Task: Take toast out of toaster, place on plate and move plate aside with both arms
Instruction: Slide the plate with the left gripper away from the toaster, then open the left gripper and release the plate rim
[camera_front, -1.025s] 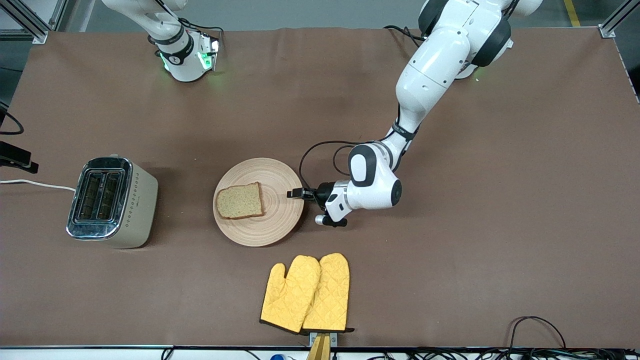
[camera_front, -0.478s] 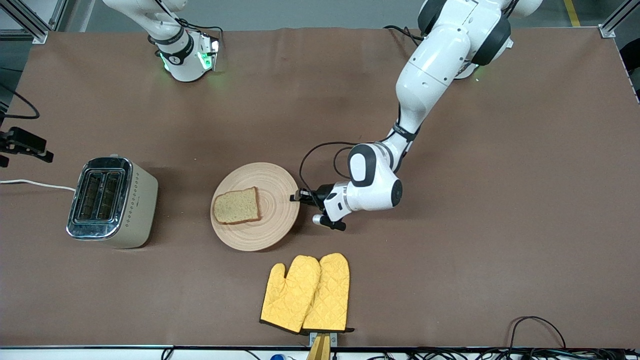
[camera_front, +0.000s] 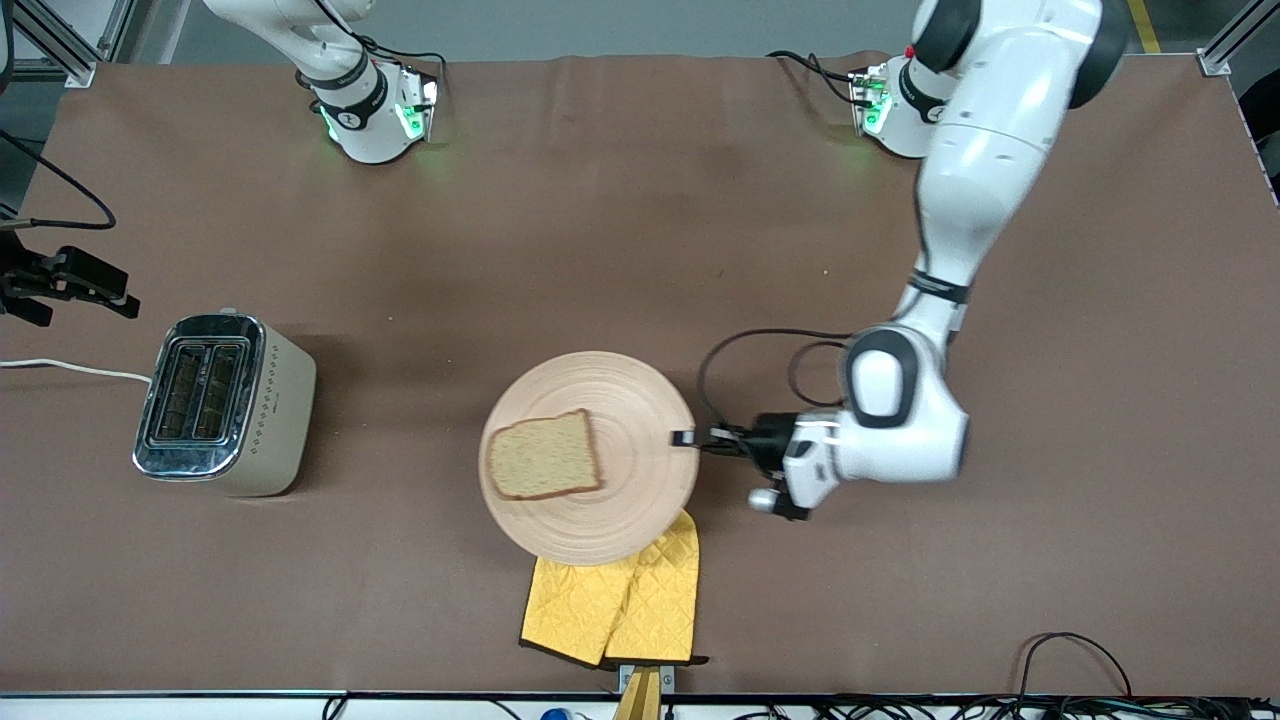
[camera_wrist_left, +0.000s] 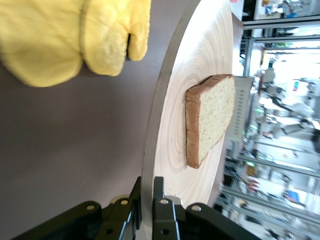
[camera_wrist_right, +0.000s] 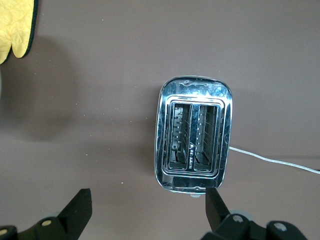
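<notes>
toast (camera_front: 543, 456) flat on lifted wooden plate (camera_front: 640, 400)

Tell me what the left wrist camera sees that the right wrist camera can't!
Only the left wrist view shows the plate with the toast on it, and the left end effector shut on the plate's rim, lifted above the table.

Only the right wrist view shows the toaster's two empty slots, its white cord, and the open right end effector above it.

Both show the yellow oven mitts and the brown table.
</notes>
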